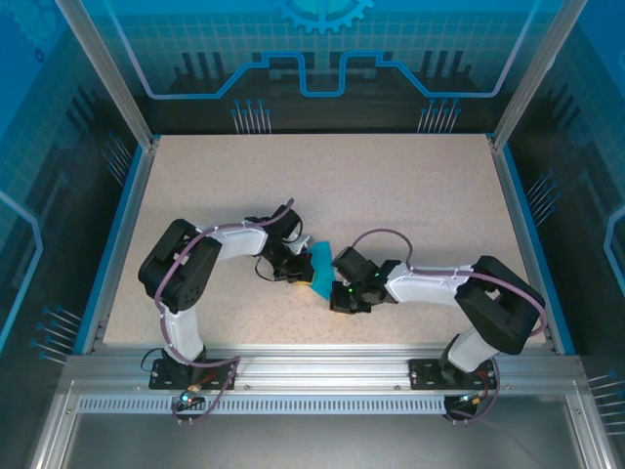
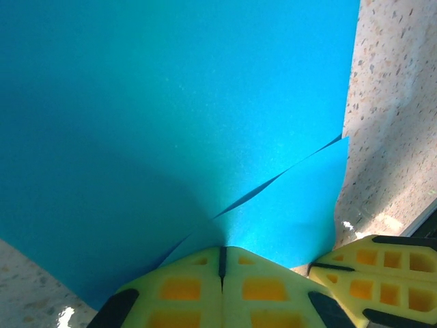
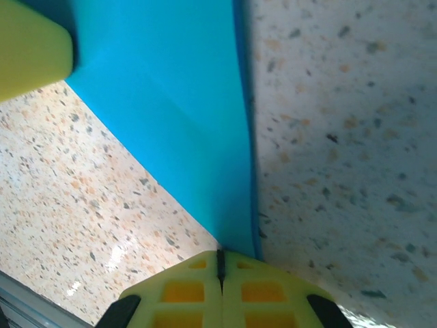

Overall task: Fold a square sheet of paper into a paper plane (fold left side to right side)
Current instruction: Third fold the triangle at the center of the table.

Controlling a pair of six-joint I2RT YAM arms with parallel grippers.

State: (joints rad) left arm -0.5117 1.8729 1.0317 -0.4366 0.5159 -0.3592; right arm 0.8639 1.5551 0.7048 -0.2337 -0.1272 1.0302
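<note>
At the centre of the top view the paper [image 1: 318,266] lies doubled into overlapping layers, with the left gripper [image 2: 221,258] and right gripper [image 3: 220,260] each pinched tight on it, so I judge the fold begun but uncreased, with no plane yet.

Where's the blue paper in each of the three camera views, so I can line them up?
Top external: blue paper near the centre of the speckled table.
Left wrist: blue paper spreads across the left and centre, pinched by the left gripper at bottom centre.
Right wrist: blue paper runs from the top down into the right gripper at bottom centre.
Shared landmark: the speckled table.
</note>
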